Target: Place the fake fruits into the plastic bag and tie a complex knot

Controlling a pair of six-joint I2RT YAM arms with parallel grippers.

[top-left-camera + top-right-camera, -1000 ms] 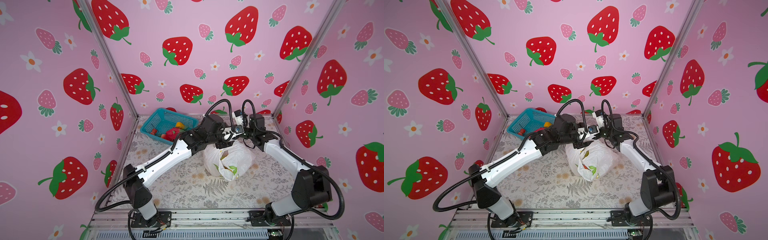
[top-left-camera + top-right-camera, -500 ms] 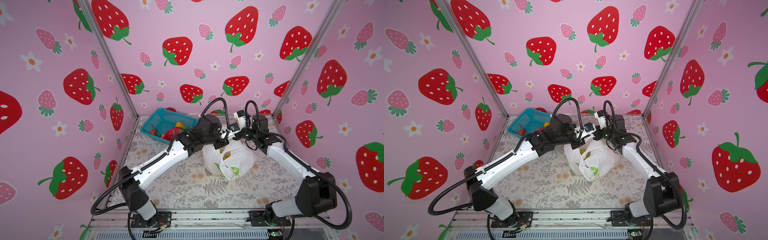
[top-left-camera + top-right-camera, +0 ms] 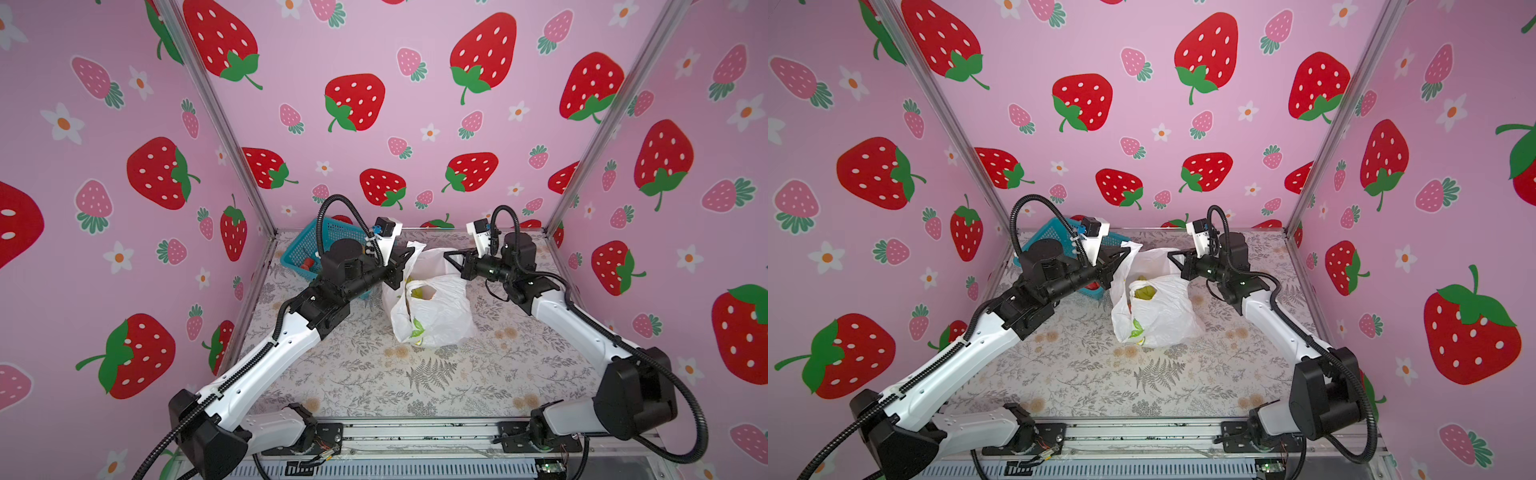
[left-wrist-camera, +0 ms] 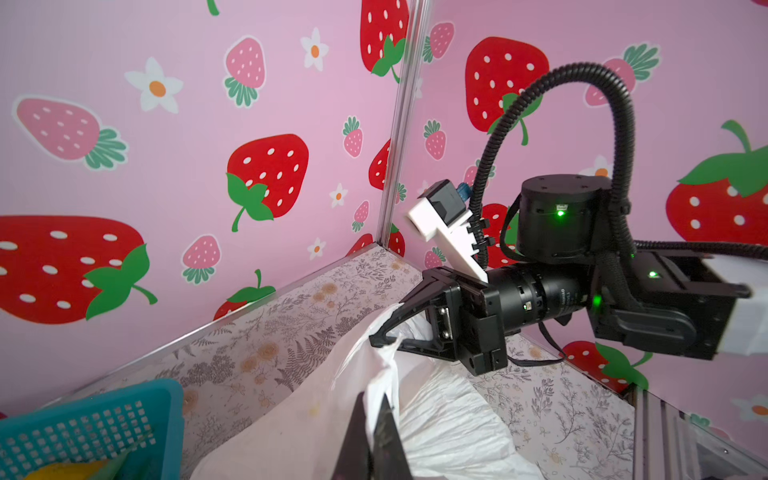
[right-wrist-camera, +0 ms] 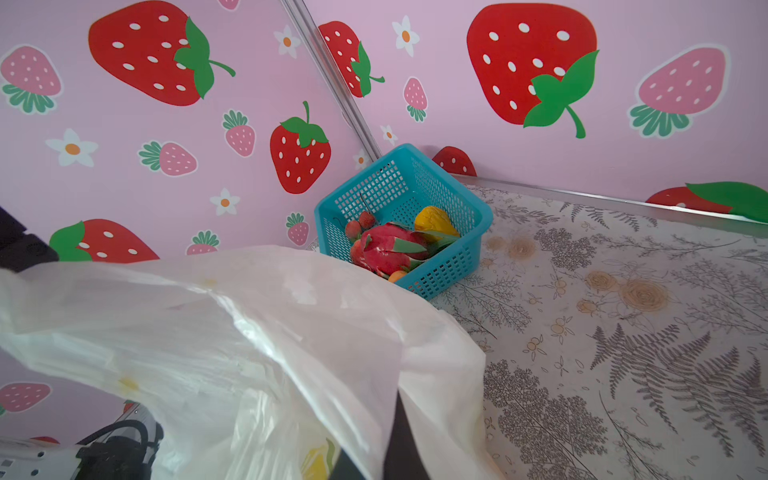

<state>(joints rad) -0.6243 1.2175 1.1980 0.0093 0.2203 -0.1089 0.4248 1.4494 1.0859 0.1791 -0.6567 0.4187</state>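
Teal basket (image 3: 309, 245) sat in the far-left corner of the tabletop (image 3: 374, 374), mostly blocked by the left arm in both top views. Right wrist view showed it better: pink dragon fruit (image 5: 388, 247), a yellow fruit (image 5: 434, 220) and small red ones (image 5: 359, 224) were inside; others underneath were hard to make out.

Left gripper (image 3: 409, 251) was clamped shut on a handle strip of the plastic bag (image 3: 432, 311), at the bag's upper left. In the left wrist view its own fingers (image 4: 374, 440) were cut off by the frame edge, white film pinched between them.

Bag stood mid-tabletop, mouth partly open, something yellow-green (image 3: 1144, 293) visible inside; rest of the contents hidden by the film.

Right gripper (image 4: 384, 338) was closed on the opposite handle, at the bag's upper right. Right wrist view was half filled by bag film (image 5: 232, 340), fingertips partly visible. No knot visible.
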